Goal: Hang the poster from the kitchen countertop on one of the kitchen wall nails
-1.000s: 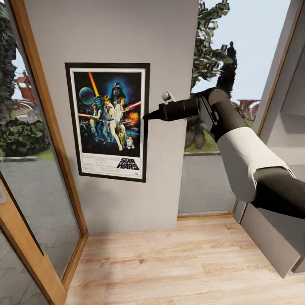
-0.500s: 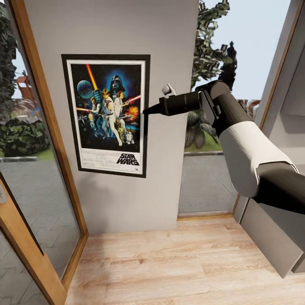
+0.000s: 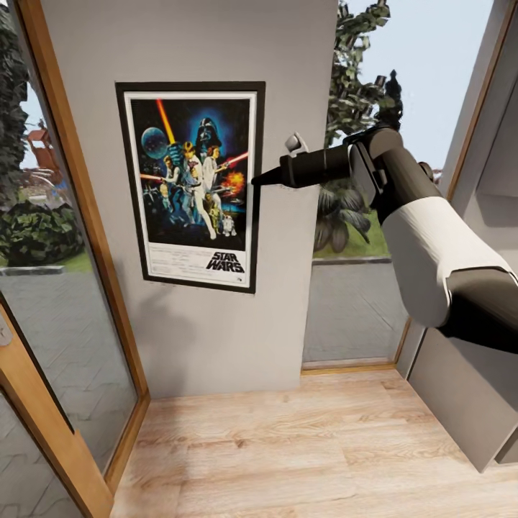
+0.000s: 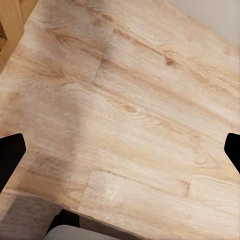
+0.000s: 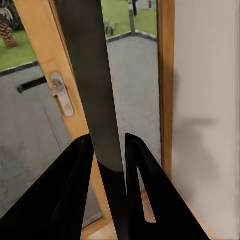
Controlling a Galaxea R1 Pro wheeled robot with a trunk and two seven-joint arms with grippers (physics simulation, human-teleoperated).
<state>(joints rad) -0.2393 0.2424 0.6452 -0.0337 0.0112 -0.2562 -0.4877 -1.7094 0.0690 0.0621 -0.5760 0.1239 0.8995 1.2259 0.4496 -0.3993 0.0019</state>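
The poster, a black-framed Star Wars print, is held upright, clear of the light grey wall. My right gripper is shut on the middle of its right edge, the arm reaching in from the right. In the right wrist view the poster shows edge-on as a dark strip pinched between the two black fingers. No wall nail can be made out. In the left wrist view my left gripper hangs open over the pale wood floor, holding nothing.
A glass door with a wooden frame stands left of the wall panel, its handle visible in the right wrist view. A tall window lies to the right, with a grey cabinet side beyond it. Wood floor spreads below.
My right gripper has raised the poster and then shifted it slightly to the right. The left gripper's view gives no earlier frame.
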